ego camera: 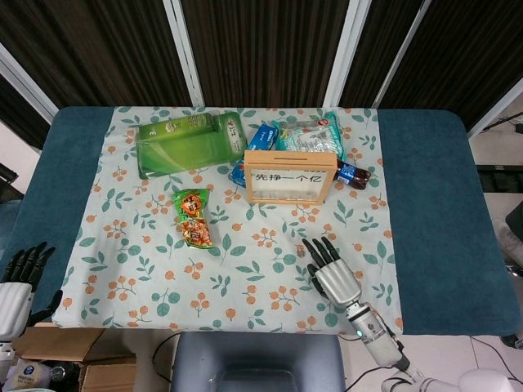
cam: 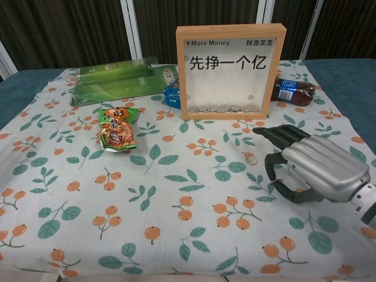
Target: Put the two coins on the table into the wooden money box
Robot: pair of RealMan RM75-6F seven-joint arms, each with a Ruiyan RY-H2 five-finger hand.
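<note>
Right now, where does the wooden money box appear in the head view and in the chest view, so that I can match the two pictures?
Head view: the wooden money box stands a little right of centre, in the upper half, seen from above.
Chest view: the wooden money box fills the upper centre, its printed front facing the camera.
Shared landmark: the dark bottle lies just right of the box in both views.

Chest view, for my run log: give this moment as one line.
right hand: pinching a coin | left hand: idle off table | wooden money box: upright
</note>
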